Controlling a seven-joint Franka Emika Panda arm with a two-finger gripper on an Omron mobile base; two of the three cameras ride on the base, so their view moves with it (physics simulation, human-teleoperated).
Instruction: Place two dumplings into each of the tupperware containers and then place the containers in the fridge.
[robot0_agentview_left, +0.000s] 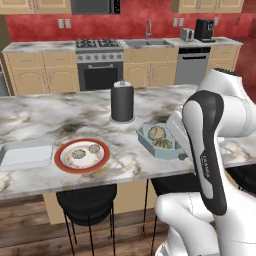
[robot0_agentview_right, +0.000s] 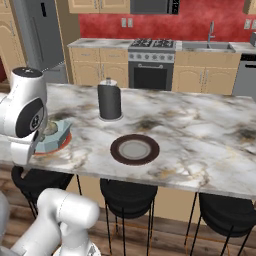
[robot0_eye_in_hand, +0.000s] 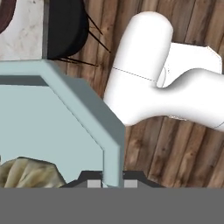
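Blue tupperware container (robot0_eye_in_hand: 65, 131) rim pinched in hand (robot0_eye_in_hand: 113, 183) up close; two dumplings (robot0_agentview_left: 156, 132) inside from left base.

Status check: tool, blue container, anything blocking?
Tool shut on blue container rim. Two dumplings inside. Two more on red-rimmed plate. Black canister behind.
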